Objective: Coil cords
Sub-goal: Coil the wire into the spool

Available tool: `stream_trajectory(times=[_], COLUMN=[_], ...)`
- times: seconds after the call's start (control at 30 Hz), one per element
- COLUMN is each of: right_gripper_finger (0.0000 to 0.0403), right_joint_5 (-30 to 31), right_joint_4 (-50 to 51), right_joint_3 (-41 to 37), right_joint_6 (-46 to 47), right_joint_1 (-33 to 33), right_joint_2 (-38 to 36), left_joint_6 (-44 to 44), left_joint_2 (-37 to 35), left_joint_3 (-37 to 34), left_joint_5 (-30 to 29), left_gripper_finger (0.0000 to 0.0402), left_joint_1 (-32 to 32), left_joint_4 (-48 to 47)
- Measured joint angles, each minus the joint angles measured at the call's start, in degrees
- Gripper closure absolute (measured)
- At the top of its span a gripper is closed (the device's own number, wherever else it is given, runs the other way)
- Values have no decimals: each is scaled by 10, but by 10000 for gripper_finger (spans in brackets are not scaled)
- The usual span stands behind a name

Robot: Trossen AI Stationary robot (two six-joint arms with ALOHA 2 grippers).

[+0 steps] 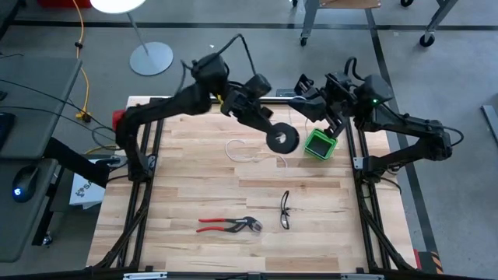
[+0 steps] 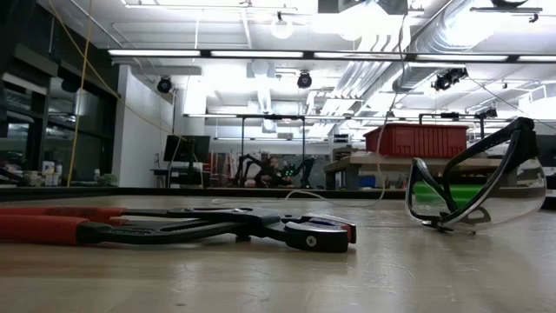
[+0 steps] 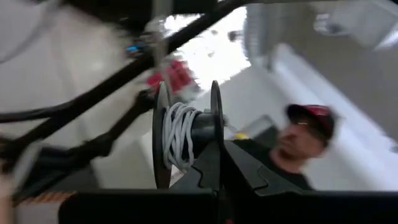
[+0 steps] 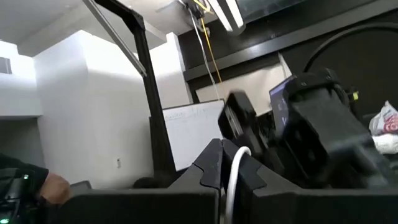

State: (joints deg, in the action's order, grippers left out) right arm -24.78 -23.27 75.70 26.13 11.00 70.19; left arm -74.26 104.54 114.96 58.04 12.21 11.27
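Note:
The black spool (image 1: 282,138) hangs over the table's far middle, with white cord (image 3: 179,135) wound on its core. My left gripper (image 1: 270,126) is shut on it. The rest of the cord lies in a loose loop (image 1: 247,152) on the wood below. My right gripper (image 1: 305,87) is held up near the table's far edge, right of the spool, shut on a stretch of the white cord (image 4: 234,177). My left gripper pinches one flange of the spool (image 3: 216,122) at its rim, between its two fingers (image 3: 208,169). The spool is held clear of the table, its flat face turned up. My right gripper pinches the white cord (image 4: 236,163) between its two fingertips. The cord runs through the gap along the fingers. Where it leads beyond them does not show.
A green box (image 1: 320,144) stands right of the spool. Red-handled pliers (image 1: 229,225) and safety glasses (image 1: 285,210) lie toward the near edge. A person in a red cap (image 3: 310,134) shows beyond the table. Most of the wood's left half is bare.

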Motion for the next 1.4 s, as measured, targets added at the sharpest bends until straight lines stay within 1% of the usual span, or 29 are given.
stream_trajectory(times=[0.07, 0.13, 0.2, 0.27, 0.33, 0.43, 0.6, 0.8, 0.87, 0.9, 1.0, 1.07, 1.2, 1.33, 1.4], right_gripper_finger=[403, 403, 403, 403, 403, 403, 403, 403, 403, 403, 403, 403, 403, 403, 403], right_joint_5=[-6, -8, -16, -23, -32, -49, -56, -76, -82, -83, -77, -67, -64, -63, -63], right_joint_4=[4, 3, 1, 2, 2, 3, -25, -68, -75, -81, -87, -87, -84, -87, -86], right_joint_3=[0, 0, 0, 0, 0, 0, 0, 0, 0, 0, 0, 0, 0, 0, 0], right_joint_6=[0, 0, -1, 0, 6, 10, 23, 50, 54, 56, 56, 64, 73, 101, 112], right_joint_1=[0, 0, 0, 0, 0, 0, 13, 32, 38, 40, 42, 44, 44, 44, 44], right_joint_2=[0, 0, 0, 0, 2, 4, 5, 6, 6, 7, 15, 25, 48, 66, 74], left_joint_6=[-66, -119, -143, -138, -132, -97, -56, -47, -34, -27, 13, 40, 54, 89, 115], left_joint_2=[21, 39, 49, 54, 54, 54, 53, 53, 53, 53, 51, 56, 63, 61, 61], left_joint_3=[0, 0, 0, 0, 0, 0, 0, 0, 2, 8, 27, 43, 73, 99, 112], left_joint_5=[-2, -20, -36, -63, -78, -103, -137, -187, -216, -232, -278, -290, -314, -400, -427], left_gripper_finger=[402, 402, 401, 401, 402, 402, 401, 402, 402, 401, 401, 401, 401, 401, 401], left_joint_1=[-5, -8, -8, -9, -10, -10, -14, -10, -5, -4, -1, -1, 0, 8, 16], left_joint_4=[105, 191, 230, 257, 263, 264, 269, 348, 390, 395, 380, 363, 345, 353, 351])
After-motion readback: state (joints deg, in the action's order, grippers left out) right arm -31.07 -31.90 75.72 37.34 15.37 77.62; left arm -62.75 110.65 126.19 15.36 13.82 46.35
